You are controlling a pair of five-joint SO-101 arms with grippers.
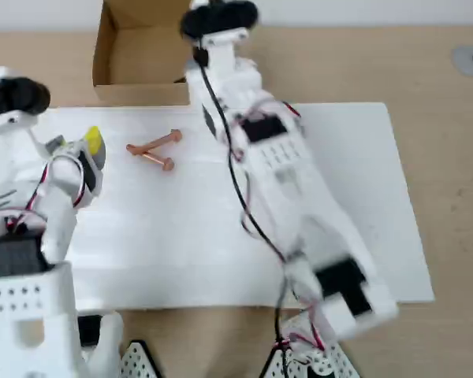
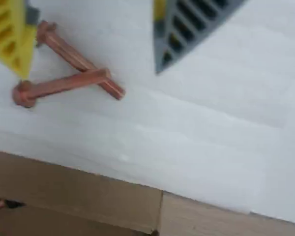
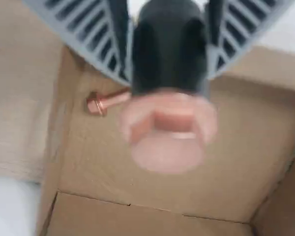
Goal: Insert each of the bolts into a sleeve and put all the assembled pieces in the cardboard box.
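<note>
Start at your left. The left pincer [image 2: 91, 73], one finger yellow and one grey, hangs low over the white foam board [image 1: 181, 236] that covers the wooden bench [image 1: 449, 157]. Its jaws stand wide apart and hold nothing. Just beside it, toward the middle of the board, lie the two loose copper-coloured metal bolts [image 1: 154, 143]. They rest flat on the foam in a shallow V, shank tips touching on the side nearer this pincer and flanged heads spread away from it. This arm is clearly the nearer one to them.

Move right and back to the open brown cardboard box [image 1: 102, 59] at the far edge of the board. The right arm stretches across to it. In its wrist view the right pincer [image 3: 169, 73] is clamped on a black cylindrical sleeve [image 3: 169, 44] with a copper bolt head [image 3: 167, 125] showing at its end, so you are carrying an assembled piece.

Mind this relation: the piece hangs over the box's inside, with the cardboard floor beyond it and the walls around it. Its long axis runs roughly along the pincer's reach. One more copper bolt [image 3: 102, 102] lies on the box floor against a wall; whether it wears a sleeve is hidden. To my eye, letting go here should drop the piece inside.
</note>
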